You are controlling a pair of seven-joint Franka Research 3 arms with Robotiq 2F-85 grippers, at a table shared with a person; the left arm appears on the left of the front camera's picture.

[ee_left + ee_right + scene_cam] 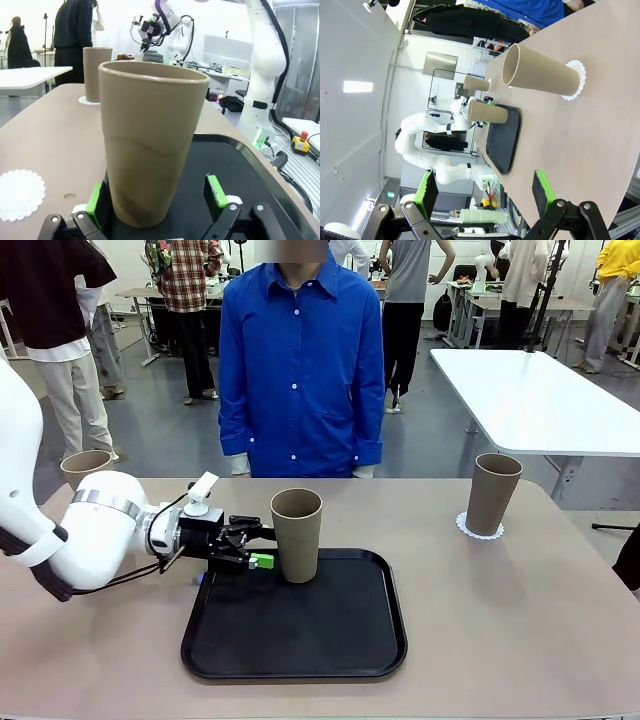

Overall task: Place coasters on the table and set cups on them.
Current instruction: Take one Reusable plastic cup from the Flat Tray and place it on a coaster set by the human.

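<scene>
Left gripper [262, 548] low over the far-left corner of the black tray [300, 660], jaws fully spread, green pads [214, 191] flanking the base of the tan tumbler on the tray [297, 534] without visibly pressing it; nothing held. Right gripper [485, 189] likewise wide open and empty, hanging clear above the beige table [520, 620]. Second tumbler [493, 493] already upright on its lacy doily [479, 528] at far right; third tumbler [85, 468] at far left, partly hidden behind the arm. Bare doily [17, 194] lying on the table just beside the tray, unoccupied. Step in hand, by appearance: approach to grasp the tray tumbler. Next move probably requires closing squarely on the lower wall, lifting clear of the tray lip, and setting down centred on the bare doily.
</scene>
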